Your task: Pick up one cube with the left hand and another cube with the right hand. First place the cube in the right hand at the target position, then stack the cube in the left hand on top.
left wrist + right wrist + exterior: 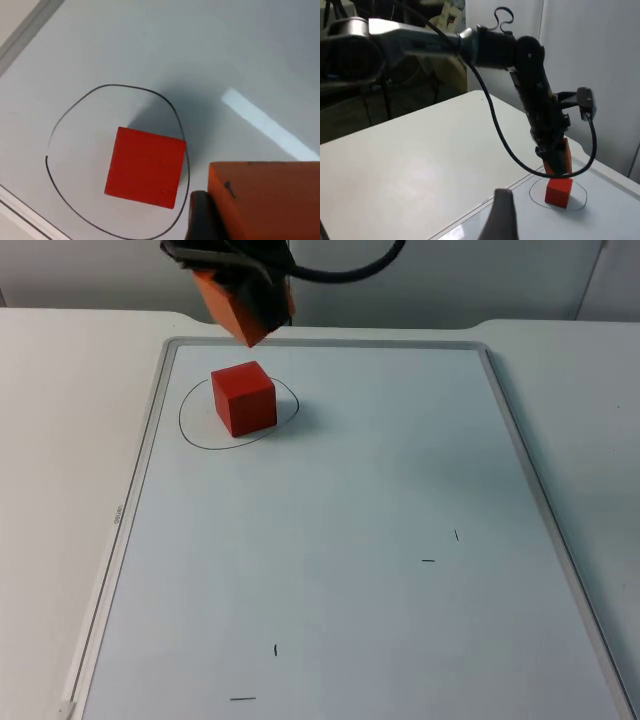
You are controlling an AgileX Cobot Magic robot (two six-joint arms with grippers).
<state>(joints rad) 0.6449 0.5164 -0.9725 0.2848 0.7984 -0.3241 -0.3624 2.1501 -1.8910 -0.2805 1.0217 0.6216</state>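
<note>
- The red cube [243, 397] sits flat on the whiteboard [400, 540], inside the hand-drawn circle [190, 430] at the board's far left. That ring looks like the target spot, so the first placement seems done.
- The left gripper [240, 295] hangs above and a little beyond that cube, clenched on the orange cube [243, 308]. The orange cube is carried tilted, one corner pointing down, and it is clear of the red one, not touching.
- From the left wrist view the red cube [145, 166] lies within the pen line, towards its right side, with the orange cube [265, 200] held just beside it rather than straight over it. I judge the arm needs to shift across and level the block before lowering, or an edge could catch and nudge the red cube out of the ring.
- The right gripper [501, 215] waits well back over the table to the right, looking across at the left arm [535, 95]; I cannot tell how it is set.
- A few short pen marks [428, 560] dot the near part of the board.
</note>
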